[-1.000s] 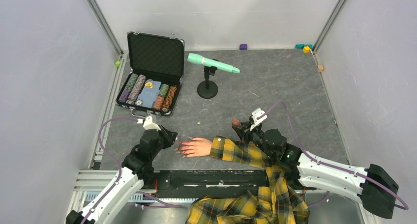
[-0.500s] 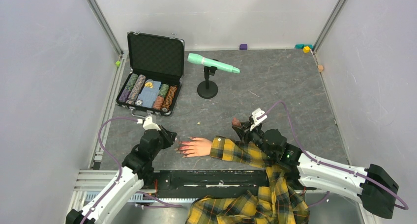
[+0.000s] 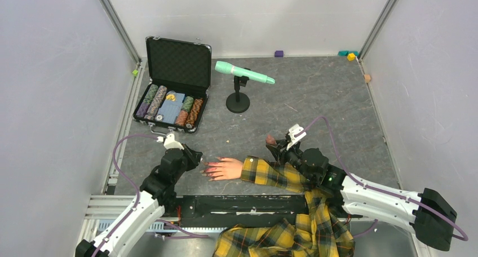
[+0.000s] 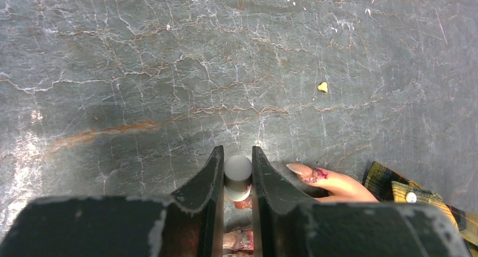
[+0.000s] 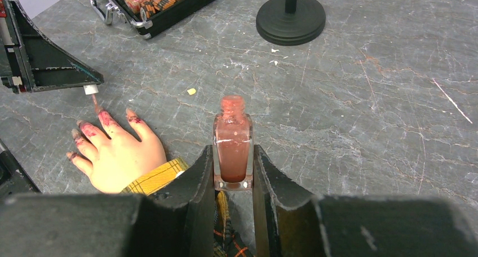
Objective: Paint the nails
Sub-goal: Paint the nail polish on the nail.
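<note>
Top external: left arm (image 3: 151,190) angled forward, fingers (image 3: 193,156) beside the nails (image 3: 208,170).

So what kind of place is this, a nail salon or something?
Probably a robot lab test cell, not a salon: bare walls box in a grey slab table with robot arms and unrelated props: a mannequin hand, a poker chip case and a microphone.

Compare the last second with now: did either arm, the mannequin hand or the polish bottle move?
Nothing visibly changed. The left jaws stay shut on the white brush cap beside the mannequin hand and its nails. The right jaws stay shut on the open polish bottle.
</note>
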You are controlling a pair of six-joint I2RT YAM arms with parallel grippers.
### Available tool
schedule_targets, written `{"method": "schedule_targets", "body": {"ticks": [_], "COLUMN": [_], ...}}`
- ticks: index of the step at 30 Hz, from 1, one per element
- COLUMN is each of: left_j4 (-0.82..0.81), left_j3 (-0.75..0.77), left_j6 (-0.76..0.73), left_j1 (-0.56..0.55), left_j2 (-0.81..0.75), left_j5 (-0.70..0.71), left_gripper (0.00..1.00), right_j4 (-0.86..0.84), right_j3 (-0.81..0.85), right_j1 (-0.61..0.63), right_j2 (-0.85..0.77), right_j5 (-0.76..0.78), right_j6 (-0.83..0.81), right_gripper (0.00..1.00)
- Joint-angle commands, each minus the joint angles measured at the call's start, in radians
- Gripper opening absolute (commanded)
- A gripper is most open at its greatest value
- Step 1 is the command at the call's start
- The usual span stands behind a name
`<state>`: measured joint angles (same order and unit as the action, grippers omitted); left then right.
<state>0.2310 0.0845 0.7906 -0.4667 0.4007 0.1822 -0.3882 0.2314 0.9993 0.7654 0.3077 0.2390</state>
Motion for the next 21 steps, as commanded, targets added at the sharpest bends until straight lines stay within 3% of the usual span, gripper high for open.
{"method": "schedule_targets", "body": {"ticks": [1, 21], "left_j4": [-0.026, -0.021], "left_j3": [0.018, 0.023], "left_j6": [0.013, 0.019], "left_j1": [-0.002, -0.002], "left_j2": [0.006, 0.015], "left_j5": [0.033, 0.055], "left_gripper": [0.02, 0.02], "right_j4": [-0.058, -0.063], "right_j3": [-0.005, -0.007], "right_j1": [0.002, 0.002], "right_j2": [-0.012, -0.007], "right_j5": [0.007, 0.006], "right_j6": [0.006, 0.008], "right_gripper": [0.0, 0.0]}}
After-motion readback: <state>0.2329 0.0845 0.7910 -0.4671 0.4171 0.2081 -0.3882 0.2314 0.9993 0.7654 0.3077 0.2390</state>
